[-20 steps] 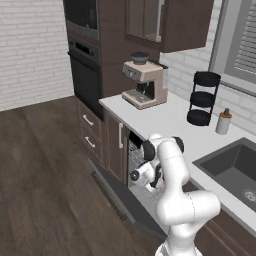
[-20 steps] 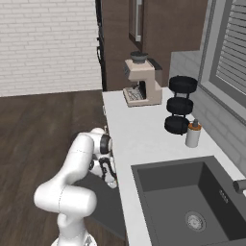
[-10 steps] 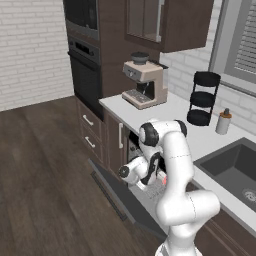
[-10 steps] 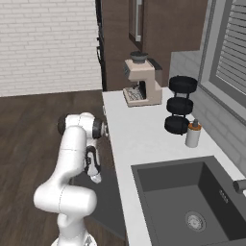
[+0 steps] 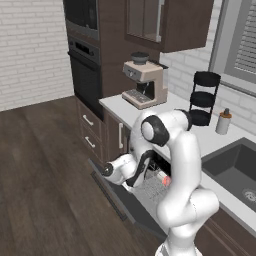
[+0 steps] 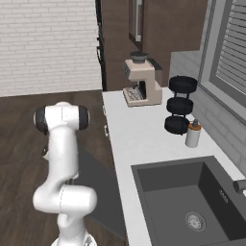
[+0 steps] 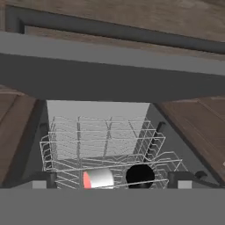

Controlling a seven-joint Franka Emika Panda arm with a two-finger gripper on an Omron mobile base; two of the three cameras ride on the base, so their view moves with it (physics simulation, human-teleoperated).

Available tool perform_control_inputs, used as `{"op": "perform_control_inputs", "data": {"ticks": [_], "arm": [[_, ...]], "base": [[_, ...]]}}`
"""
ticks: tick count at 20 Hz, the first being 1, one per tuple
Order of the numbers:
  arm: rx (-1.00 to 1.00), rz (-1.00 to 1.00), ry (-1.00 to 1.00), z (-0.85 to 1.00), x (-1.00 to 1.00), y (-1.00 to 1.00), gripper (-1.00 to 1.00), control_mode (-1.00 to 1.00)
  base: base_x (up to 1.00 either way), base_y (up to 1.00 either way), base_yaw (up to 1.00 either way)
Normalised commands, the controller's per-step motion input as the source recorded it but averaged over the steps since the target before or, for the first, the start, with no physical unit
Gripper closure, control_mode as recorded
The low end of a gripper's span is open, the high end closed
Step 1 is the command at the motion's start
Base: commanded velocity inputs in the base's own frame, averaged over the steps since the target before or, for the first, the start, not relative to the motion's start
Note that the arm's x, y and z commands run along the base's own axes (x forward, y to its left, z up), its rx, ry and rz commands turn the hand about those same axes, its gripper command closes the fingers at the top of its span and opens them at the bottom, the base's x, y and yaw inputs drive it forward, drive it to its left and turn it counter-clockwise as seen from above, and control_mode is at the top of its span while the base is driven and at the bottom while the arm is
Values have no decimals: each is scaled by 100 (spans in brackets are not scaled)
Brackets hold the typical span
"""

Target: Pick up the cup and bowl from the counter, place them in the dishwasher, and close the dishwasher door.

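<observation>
The dishwasher door (image 5: 125, 200) (image 6: 98, 182) hangs open, tilted down toward the floor. In the hand view its grey panel (image 7: 110, 66) crosses the upper part, and the pale wire rack (image 7: 66, 145) shows below it. The cup (image 7: 99, 178) lies on its side in the rack with its red top to the left, and its red shows in the left base view (image 5: 165, 180). The black bowl (image 7: 140, 176) rests just right of the cup. My gripper (image 5: 107, 172) (image 7: 112, 182) is open and holds nothing, low beside the door's outer edge. The counter (image 5: 115, 104) (image 6: 139, 139) runs above.
A coffee machine (image 5: 145, 80) (image 6: 141, 84), a black three-tier stand (image 5: 204, 97) (image 6: 180, 103) and a pump bottle (image 5: 223, 121) (image 6: 193, 134) stand on the counter. The dark sink (image 6: 192, 192) is at the right. A black wall oven (image 5: 85, 75) rises at the left, above wood floor (image 5: 45, 165).
My hand has drawn back leftward out of the dishwasher, from over the rack to beyond the open door's edge, and the elbow has risen. Cup and bowl stay in the rack.
</observation>
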Motion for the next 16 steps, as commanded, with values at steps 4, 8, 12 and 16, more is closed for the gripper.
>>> {"op": "perform_control_inputs", "data": {"ticks": [4, 8, 12, 16], "arm": [[4, -11, 9, 61, -51, 98, -100, -100], [0, -23, 2, 0, -38, 100, -100, -100], [-2, -30, 6, -71, 0, 100, -100, -100], [-25, -42, -7, -99, 6, 76, -100, -100]], "base": [[0, 0, 0], [0, 0, 0], [0, 0, 0], [0, 0, 0]]}}
